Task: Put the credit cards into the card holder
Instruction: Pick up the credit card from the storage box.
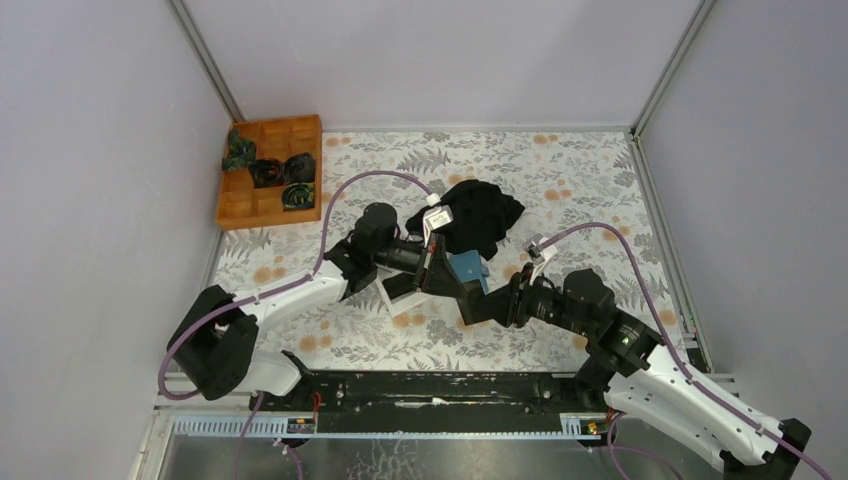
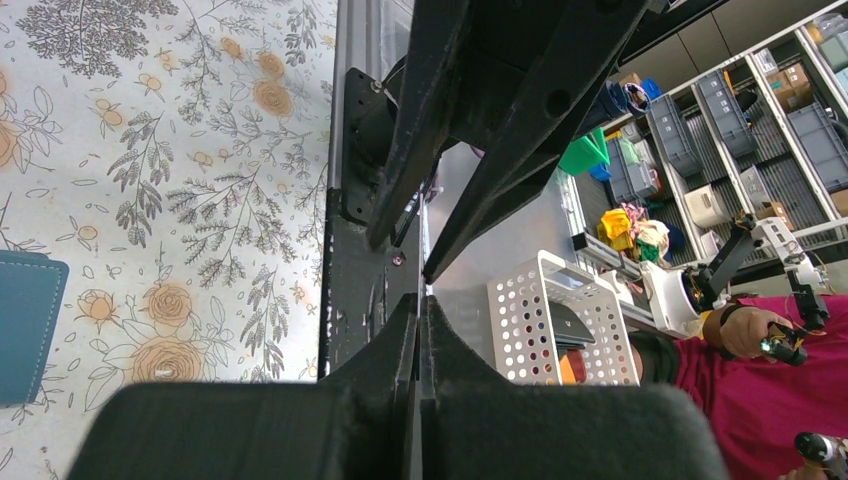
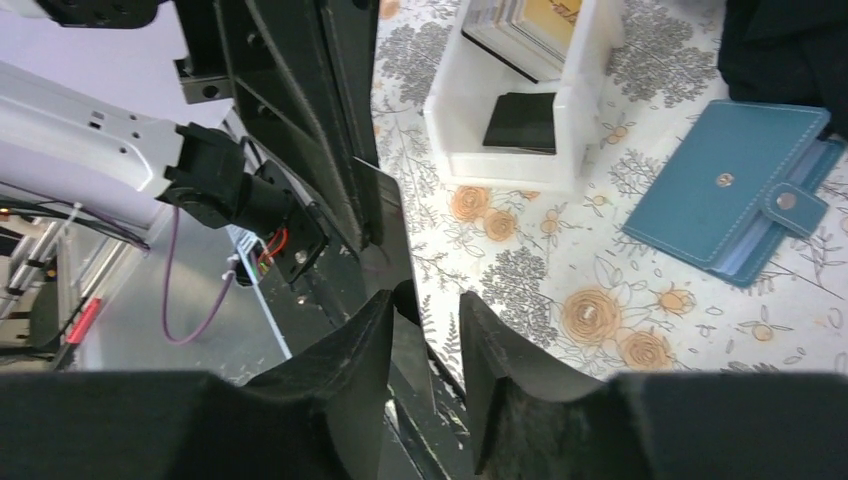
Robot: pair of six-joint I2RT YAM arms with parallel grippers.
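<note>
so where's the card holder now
Right wrist view: the card holder lies on the floral table, right of the white tray, beside the black cloth.

Robotics lab, a data-collection cell. Pale wall panels [image 1: 90, 150] and aluminium posts [image 1: 205, 55] are boxing in a table; a floral cloth [image 1: 560, 170] is covering it. Two robot arms, the left arm [image 1: 290, 292] and the right arm [image 1: 680, 400], are sitting bolted to a black rail [image 1: 440, 385], with purple cables [image 1: 340, 195] looping along them. The left wrist view is looking out past the table edge. Storage shelving [image 2: 760, 150] is carrying grey bins [image 2: 670, 130] and cartons, and a white perforated basket [image 2: 545, 320] is standing nearer. A person in a magenta shirt [image 2: 770, 400] is showing at the edge, the operator's hand [image 2: 745, 330] gripping a handle on a small white control arm [image 2: 680, 295]. Red wires [image 3: 272, 243] are showing bare at a black mount.
</note>
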